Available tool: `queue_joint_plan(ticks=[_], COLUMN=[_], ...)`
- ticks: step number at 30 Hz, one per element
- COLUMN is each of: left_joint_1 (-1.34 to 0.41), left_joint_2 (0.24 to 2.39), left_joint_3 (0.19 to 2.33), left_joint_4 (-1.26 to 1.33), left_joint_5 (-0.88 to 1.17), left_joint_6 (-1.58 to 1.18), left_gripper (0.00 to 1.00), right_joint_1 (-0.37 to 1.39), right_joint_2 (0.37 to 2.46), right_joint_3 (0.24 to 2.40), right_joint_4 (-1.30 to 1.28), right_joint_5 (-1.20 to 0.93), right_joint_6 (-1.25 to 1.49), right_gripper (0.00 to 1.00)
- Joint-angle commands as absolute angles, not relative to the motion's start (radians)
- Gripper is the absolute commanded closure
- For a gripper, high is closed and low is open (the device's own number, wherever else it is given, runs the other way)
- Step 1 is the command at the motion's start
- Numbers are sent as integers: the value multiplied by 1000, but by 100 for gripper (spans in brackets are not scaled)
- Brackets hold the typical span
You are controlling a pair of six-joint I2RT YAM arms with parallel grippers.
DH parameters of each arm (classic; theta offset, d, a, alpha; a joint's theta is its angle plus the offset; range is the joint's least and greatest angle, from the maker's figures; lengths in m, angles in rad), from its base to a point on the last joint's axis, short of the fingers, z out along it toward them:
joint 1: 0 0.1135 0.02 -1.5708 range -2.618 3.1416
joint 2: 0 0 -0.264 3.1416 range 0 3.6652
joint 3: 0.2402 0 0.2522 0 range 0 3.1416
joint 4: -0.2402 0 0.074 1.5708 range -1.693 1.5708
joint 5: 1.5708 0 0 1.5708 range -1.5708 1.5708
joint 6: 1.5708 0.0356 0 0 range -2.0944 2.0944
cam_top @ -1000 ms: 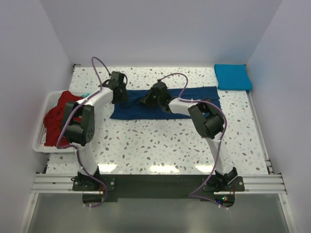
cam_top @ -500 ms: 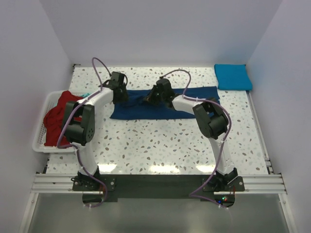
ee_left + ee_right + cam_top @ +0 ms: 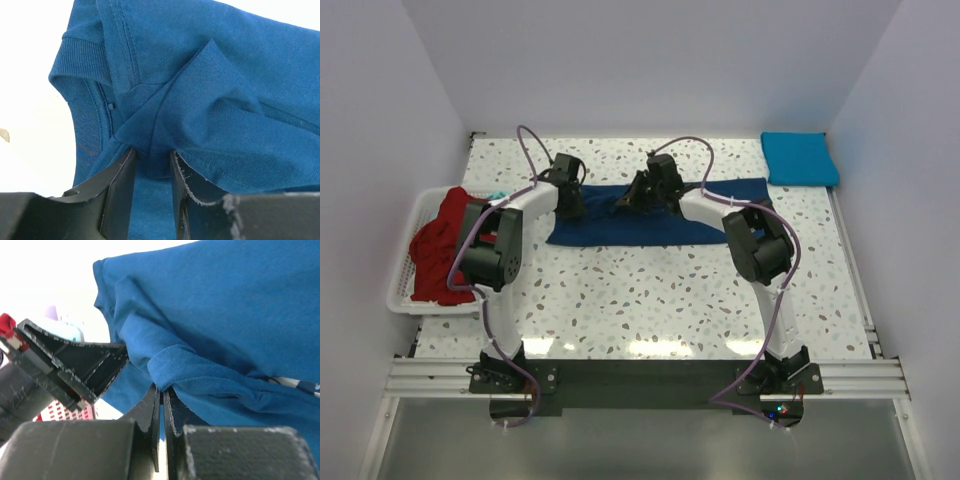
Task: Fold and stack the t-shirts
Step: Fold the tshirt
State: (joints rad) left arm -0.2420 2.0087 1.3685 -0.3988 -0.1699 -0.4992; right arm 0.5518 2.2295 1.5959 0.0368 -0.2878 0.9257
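Observation:
A navy blue t-shirt [image 3: 650, 212] lies as a long strip across the back middle of the table. My left gripper [image 3: 572, 200] is at its left end. In the left wrist view the left gripper [image 3: 152, 161] is part open over a fold of the navy t-shirt [image 3: 210, 90] near the collar. My right gripper [image 3: 638, 195] is at the strip's upper middle. In the right wrist view the right gripper [image 3: 162, 389] is shut on a rolled edge of the shirt [image 3: 225, 315]. A folded turquoise t-shirt [image 3: 800, 158] lies at the back right. A red t-shirt [image 3: 438, 245] fills the basket.
A white slatted basket [image 3: 402, 295] stands at the table's left edge, with a bit of teal cloth [image 3: 496, 194] at its back corner. The left gripper's fingers [image 3: 80, 365] show close by in the right wrist view. White walls enclose the table.
My right gripper has risen a little over the navy shirt, still holding cloth. My left arm has shifted a little right, and its gripper stays at the shirt's left end.

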Motion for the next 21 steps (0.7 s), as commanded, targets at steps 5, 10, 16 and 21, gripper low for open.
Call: queue_joint_plan(ticks=[5, 10, 16, 21], left_joint_1=[-232, -232, -232, -232], left_joint_2=[2046, 2049, 2062, 2056], left_joint_3=[1405, 1411, 1425, 1434], left_joint_4=[-394, -405, -422, -429], left_joint_5=[-225, -238, -255, -250], left_joint_6=[-503, -500, -499, -502], left_gripper=[63, 63, 64, 61], right_joint_1=[525, 488, 451, 448], right_joint_2=[2194, 2200, 2233, 2250], right_joint_3=[1686, 1694, 1706, 1707], right_joint_4=[-86, -138, -172, -201], right_joint_5=[-402, -428, -468, -457], right_joint_6=[815, 752, 712, 674], right_gripper=[100, 97, 93, 81])
